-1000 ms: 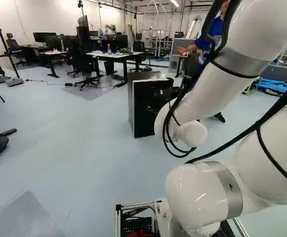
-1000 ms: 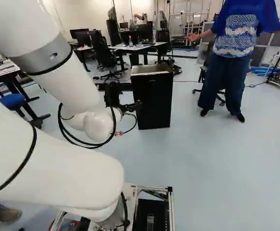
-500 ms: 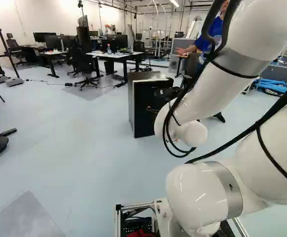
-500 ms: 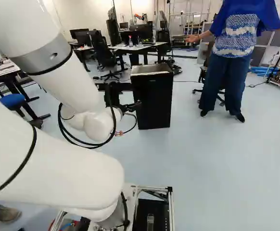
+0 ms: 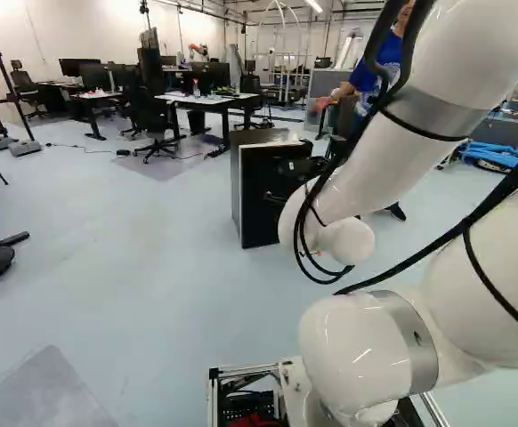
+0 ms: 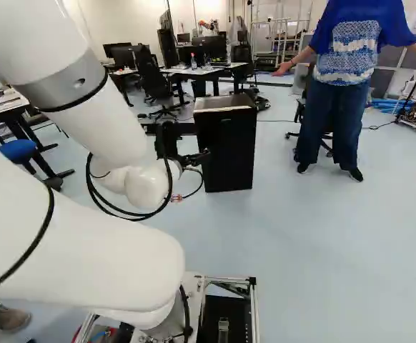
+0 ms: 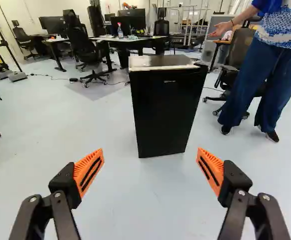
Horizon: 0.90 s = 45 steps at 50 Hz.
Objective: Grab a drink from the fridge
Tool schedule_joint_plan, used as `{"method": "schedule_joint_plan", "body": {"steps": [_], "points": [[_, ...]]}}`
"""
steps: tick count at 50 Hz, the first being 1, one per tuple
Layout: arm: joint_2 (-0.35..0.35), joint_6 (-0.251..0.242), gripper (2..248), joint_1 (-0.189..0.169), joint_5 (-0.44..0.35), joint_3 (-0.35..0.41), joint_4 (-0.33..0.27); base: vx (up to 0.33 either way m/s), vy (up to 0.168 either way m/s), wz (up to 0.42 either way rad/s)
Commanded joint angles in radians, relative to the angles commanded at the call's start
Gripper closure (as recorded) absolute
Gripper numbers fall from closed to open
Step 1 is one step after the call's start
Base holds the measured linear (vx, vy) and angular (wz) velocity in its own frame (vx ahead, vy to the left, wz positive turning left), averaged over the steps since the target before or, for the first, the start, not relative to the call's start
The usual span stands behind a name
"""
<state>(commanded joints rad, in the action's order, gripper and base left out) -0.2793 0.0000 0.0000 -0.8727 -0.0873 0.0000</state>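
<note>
In the right base view my gripper point(image 6: 194, 158) shows as a dark shape at the arm's end, overlapping the near side of the black fridge point(image 6: 229, 153). The wrist view shows the gripper point(image 7: 150, 154) open, its orange pads wide apart with only floor between them. Ahead of the fingers the fridge point(image 7: 168, 112) stands upright on the floor, door closed, with a pale-edged top. A gap of floor separates it from the fingertips in that view. The left base view has the fridge point(image 5: 261, 200) partly behind my arm. Its inside is hidden, and no drink shows in it.
A person point(image 7: 265, 75) stands beside the fridge, an office chair point(image 7: 235, 60) close by. Behind the fridge are desks with monitors, another office chair point(image 7: 88, 50) and a table point(image 7: 158, 37) bearing a bottle point(image 7: 120, 31). Light blue floor surrounds the fridge.
The person's arms have shifted a little. My arm, the base and the fridge have kept their places.
</note>
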Motion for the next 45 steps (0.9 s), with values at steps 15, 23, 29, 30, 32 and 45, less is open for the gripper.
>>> {"method": "schedule_joint_plan", "body": {"steps": [15,23,29,30,32,45], "points": [[0.000,0.000,3,0.000,0.000,0.000,0.000,0.017,0.000,-0.001],[0.000,0.000,3,0.000,0.000,0.000,0.000,0.044,0.000,-0.005],[0.000,0.000,3,0.000,0.000,0.000,0.000,0.063,-0.001,-0.001],[0.000,0.000,3,0.000,0.000,0.000,0.000,0.070,0.001,-0.003],[0.000,0.000,3,0.000,0.000,0.000,0.000,0.058,0.001,0.002],[0.000,0.000,3,0.000,0.000,0.000,0.000,0.087,0.000,-0.002]]}}
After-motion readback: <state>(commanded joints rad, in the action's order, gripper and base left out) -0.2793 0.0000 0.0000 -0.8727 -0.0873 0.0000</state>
